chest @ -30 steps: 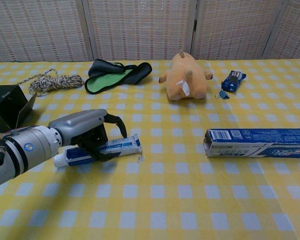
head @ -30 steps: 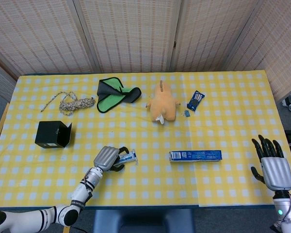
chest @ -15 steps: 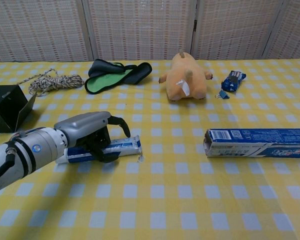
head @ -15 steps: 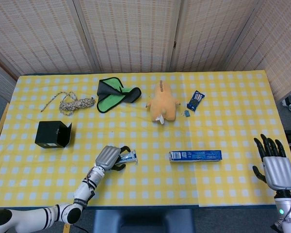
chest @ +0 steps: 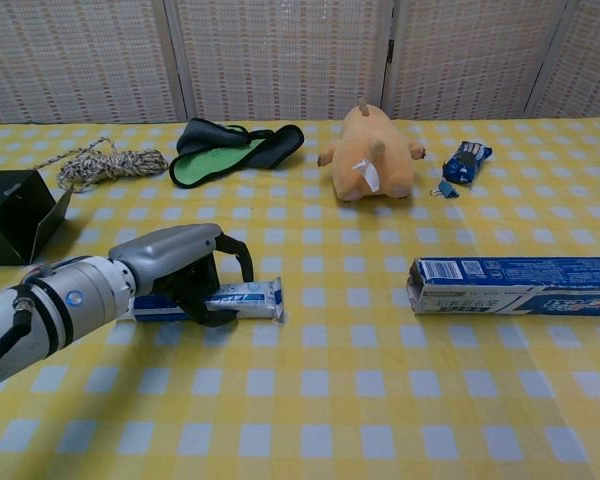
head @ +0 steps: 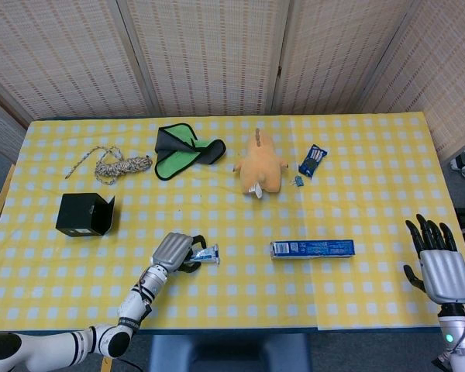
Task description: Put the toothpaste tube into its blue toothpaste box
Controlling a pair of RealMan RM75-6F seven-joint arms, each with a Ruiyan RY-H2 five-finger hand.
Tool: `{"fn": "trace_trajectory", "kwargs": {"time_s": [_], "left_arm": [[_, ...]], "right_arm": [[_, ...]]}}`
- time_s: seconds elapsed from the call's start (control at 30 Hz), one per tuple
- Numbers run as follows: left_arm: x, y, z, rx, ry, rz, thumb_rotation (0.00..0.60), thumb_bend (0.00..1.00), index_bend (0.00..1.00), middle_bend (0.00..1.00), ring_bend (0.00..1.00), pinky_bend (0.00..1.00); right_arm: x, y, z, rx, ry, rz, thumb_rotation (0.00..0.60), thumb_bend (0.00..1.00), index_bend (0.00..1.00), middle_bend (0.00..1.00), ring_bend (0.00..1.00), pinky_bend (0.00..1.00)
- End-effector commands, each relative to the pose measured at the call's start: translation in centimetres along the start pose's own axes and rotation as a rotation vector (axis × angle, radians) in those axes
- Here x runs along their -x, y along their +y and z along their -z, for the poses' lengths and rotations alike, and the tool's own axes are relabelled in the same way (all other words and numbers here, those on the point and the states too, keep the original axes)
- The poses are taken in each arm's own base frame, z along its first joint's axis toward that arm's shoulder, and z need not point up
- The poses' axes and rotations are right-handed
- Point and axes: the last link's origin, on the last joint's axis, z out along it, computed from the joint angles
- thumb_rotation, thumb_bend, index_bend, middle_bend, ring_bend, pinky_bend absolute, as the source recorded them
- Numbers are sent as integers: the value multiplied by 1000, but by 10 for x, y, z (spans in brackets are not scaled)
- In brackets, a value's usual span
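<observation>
The white and blue toothpaste tube (chest: 245,297) lies flat on the yellow checked tablecloth at the front left, its crimped end pointing right. My left hand (chest: 180,262) arches over the tube's left part, fingers curled around it; in the head view the left hand (head: 174,249) covers most of the tube (head: 207,253). The blue toothpaste box (chest: 515,285) lies on its side to the right, its open end facing the tube, about a hand's length away; it also shows as the box (head: 311,249) in the head view. My right hand (head: 442,269) hovers at the table's front right corner, fingers spread, holding nothing.
At the left stands a black box (head: 85,215), with a coil of rope (head: 116,164) behind it. A green and black cloth (head: 182,149), an orange plush toy (head: 260,167), a small blue packet (head: 312,160) and a binder clip (head: 297,180) lie further back.
The tube, tilted in my left hand a second ago, now lies level on the cloth. The right hand has barely moved.
</observation>
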Motion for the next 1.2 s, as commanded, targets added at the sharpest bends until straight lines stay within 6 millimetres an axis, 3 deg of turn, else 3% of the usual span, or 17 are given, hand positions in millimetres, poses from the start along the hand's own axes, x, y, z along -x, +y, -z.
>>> {"fn": "trace_trajectory", "kwargs": {"time_s": [0.03,0.23,0.47,0.7,0.87,1.2], "left_arm": [[-1,1,3,4,10,5,600,338,697,1000,1000,1000],[-15,13,24,58,92,88,600,372,868,1000,1000,1000],[-31,22,47,94,82,258,600,387,970,1000,1000,1000],[-55,37,76,131,38,493,600,390,999,1000,1000,1000],[-63,46,92,170,28,558,600,391,1000,1000,1000,1000],[-84,53,107,192,80,637,600,389,1000,1000,1000,1000]], "right_arm": [[0,0,1,-2,1,-1,600,346,0,0,0,0],[1,-3,3,-18,-11,-3,600,347,0,0,0,0],[3,-10,5,-63,-26,-10,600,346,0,0,0,0],[9,-6,-3,-34,-75,-3,600,347,0,0,0,0],[10,-9,-8,-40,-98,-9,600,346,0,0,0,0],[21,-39,-45,-109,-238,39,600,346,0,0,0,0]]}}
